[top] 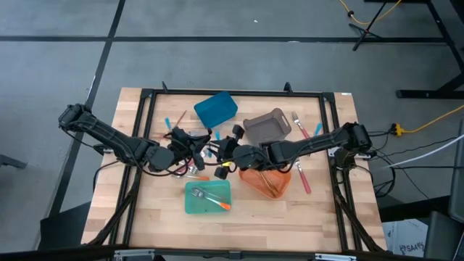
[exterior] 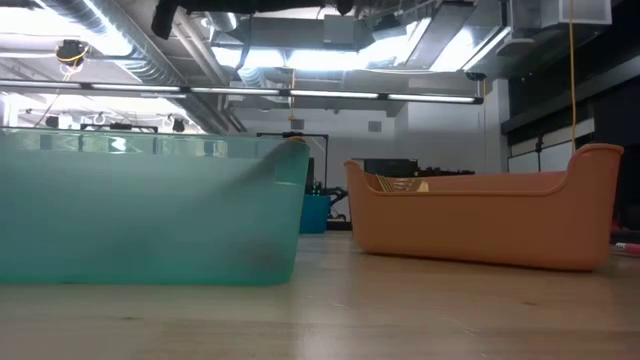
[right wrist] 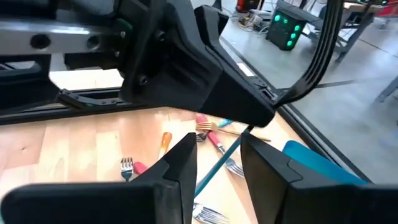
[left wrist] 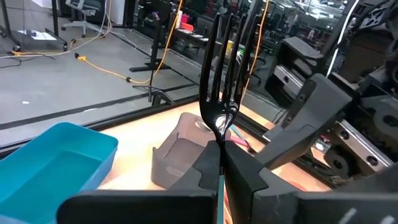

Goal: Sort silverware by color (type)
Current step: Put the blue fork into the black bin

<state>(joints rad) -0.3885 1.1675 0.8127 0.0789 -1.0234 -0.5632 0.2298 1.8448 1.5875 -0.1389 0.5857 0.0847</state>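
Two grippers meet over the middle of the desk (top: 163,210), so you have little room to spare. Your left gripper (left wrist: 219,155) has its fingers pressed together on a fork (left wrist: 221,93), tines up, and a blue handle shows between them, so by my reading this fork belongs with the other blue-handled pieces. Keep that pinch firm and lift straight before you swing. Loose silverware (top: 199,170) lies under the grippers near the centre, the teal bin (top: 208,198) at 6 o'clock already holds a fork, and the blue bin (top: 216,109) sits at 12. Your right gripper (right wrist: 217,165) hovers with its fingers spread around a blue-handled piece (right wrist: 217,163), not yet closed. More forks (top: 302,156) lie at 3 o'clock.
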